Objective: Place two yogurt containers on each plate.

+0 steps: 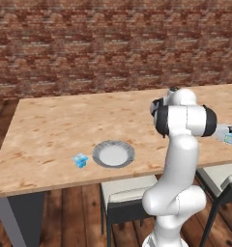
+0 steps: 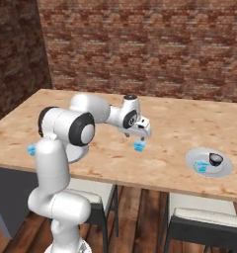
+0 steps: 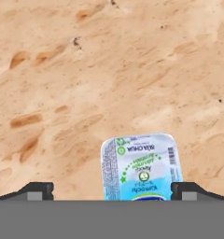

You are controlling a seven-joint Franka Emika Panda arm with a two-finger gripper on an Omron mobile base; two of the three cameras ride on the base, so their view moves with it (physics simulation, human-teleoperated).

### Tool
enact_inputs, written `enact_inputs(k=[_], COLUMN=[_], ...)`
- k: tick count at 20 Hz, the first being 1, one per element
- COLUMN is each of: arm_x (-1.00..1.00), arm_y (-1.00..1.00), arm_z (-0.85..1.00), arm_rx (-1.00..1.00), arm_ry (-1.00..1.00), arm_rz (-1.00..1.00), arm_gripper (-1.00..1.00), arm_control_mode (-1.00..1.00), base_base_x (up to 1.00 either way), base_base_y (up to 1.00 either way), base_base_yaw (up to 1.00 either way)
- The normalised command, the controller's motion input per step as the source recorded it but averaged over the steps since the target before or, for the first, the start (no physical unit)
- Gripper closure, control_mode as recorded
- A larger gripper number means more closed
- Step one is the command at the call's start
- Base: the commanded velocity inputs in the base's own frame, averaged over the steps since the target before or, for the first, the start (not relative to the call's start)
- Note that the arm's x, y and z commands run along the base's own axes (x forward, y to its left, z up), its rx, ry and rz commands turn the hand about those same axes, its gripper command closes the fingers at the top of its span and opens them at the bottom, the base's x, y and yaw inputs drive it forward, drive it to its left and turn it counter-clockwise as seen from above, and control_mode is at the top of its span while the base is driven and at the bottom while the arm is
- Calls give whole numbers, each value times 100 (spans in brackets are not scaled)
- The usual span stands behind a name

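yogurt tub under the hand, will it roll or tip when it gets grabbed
The yogurt tub looks squat, with a flat, rounded-square lid, so it probably won't roll. It sits low on the wooden table, so tipping seems unlikely, though a push from one finger might slide it. The open hand straddles it; being small, it is likely light, and its thin-looking walls may dent under a hard squeeze.

Setting: a rendered domestic kitchen or dining area. Evidence follows. A red brick wall (image 1: pixel 113 43) runs behind a long light-wood counter (image 1: pixel 65 130) on grey legs. Dark plank flooring (image 1: pixel 74 217) lies beneath. Chairs with dark frames and pale cushioned seats (image 1: pixel 125 190) are tucked under the near edge. Tableware is present: round grey-rimmed plates (image 1: pixel 113 154) on the counter, and small blue yogurt containers (image 1: pixel 80 160) beside them.
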Motion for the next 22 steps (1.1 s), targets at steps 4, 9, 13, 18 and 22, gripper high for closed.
enact_inputs(k=[4, 9, 13, 18, 22], arm_x=[2, 2, -30, -1, -33], arm_y=[-28, 0, 19, 1, -1], arm_z=[-11, -8, 0, 0, 0], arm_rx=[4, 2, 0, 0, 0], arm_ry=[0, 0, -1, 0, -3], arm_rz=[-1, 0, 0, 0, 0], arm_gripper=[-100, -100, -100, -100, -100], arm_control_mode=[-100, -100, -100, -100, -100], base_base_x=[0, 0, 0, 0, 0], base_base_y=[0, 0, 0, 0, 0], base_base_yaw=[0, 0, 0, 0, 0])
